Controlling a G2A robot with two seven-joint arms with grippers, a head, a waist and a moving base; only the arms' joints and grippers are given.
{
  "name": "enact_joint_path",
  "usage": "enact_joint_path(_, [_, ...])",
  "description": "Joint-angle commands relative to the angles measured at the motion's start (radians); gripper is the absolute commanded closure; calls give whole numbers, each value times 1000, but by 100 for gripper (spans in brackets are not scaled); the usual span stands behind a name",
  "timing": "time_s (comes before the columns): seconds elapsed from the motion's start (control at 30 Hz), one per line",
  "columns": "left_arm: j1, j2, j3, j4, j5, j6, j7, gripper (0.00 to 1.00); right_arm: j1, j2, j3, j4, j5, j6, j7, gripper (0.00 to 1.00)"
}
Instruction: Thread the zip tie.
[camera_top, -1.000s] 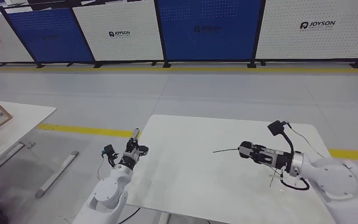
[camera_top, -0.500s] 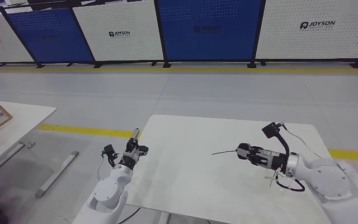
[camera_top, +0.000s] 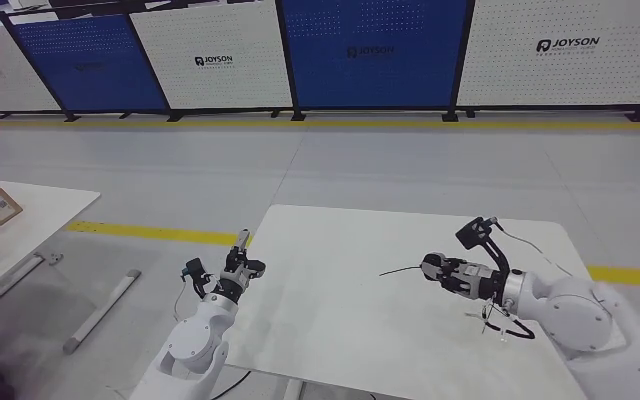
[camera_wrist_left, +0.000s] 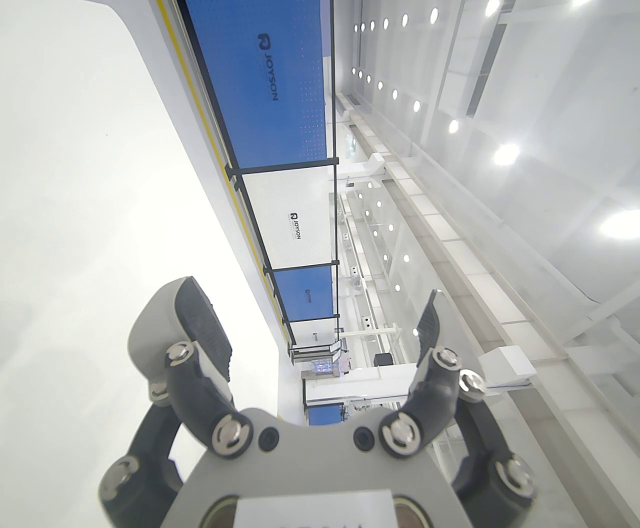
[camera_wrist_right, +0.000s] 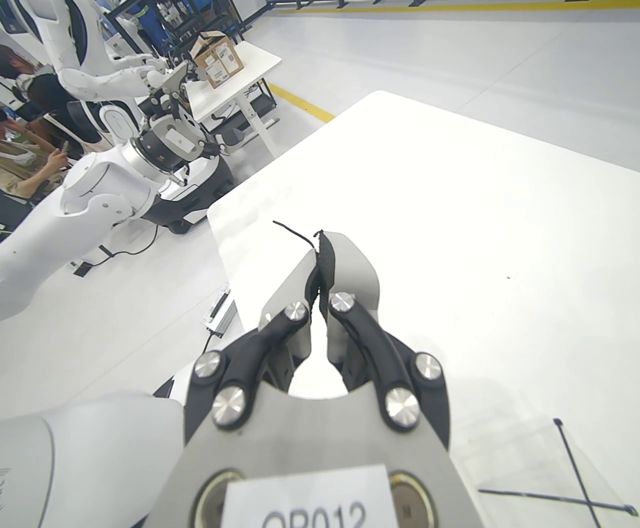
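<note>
Black spare ties (camera_wrist_right: 589, 503) lie crossed on the white tabletop (camera_top: 330, 310) beside the right arm. The right end effector (camera_wrist_right: 320, 250) is clamped on the zip tie (camera_top: 400, 269), its free end pointing toward mid-tabletop. The left end effector (camera_wrist_left: 315, 300) gapes open at the left edge.
</note>
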Motion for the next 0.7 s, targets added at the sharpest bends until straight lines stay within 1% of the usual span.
enact_joint_path(0.0, [0, 0, 0, 0, 0, 0, 0, 0, 0, 0, 0, 0, 0, 0, 0, 100])
enact_joint_path(0.03, [0, 0, 0, 0, 0, 0, 0, 0, -2, 0, 0, -1, -1, 0, -4, 100])
enact_joint_path(0.13, [0, 0, 0, 0, 0, 0, 0, 0, -10, -1, -2, -17, -60, 0, -34, 100])
enact_joint_path(0.17, [0, 0, 0, 0, 0, 0, 0, 0, -8, -1, -6, -43, -110, 0, -54, 100])
enact_joint_path(0.27, [0, 0, 0, 0, 0, 0, 0, 0, -26, 2, -18, -71, -208, 0, -126, 100])
enact_joint_path(0.33, [0, 0, 0, 0, 0, 0, 0, 0, -33, 5, -20, -81, -213, 0, -141, 100])
enact_joint_path(0.67, [0, 0, 0, 0, 0, 0, 0, 0, -33, 5, -20, -81, -213, 0, -141, 100])
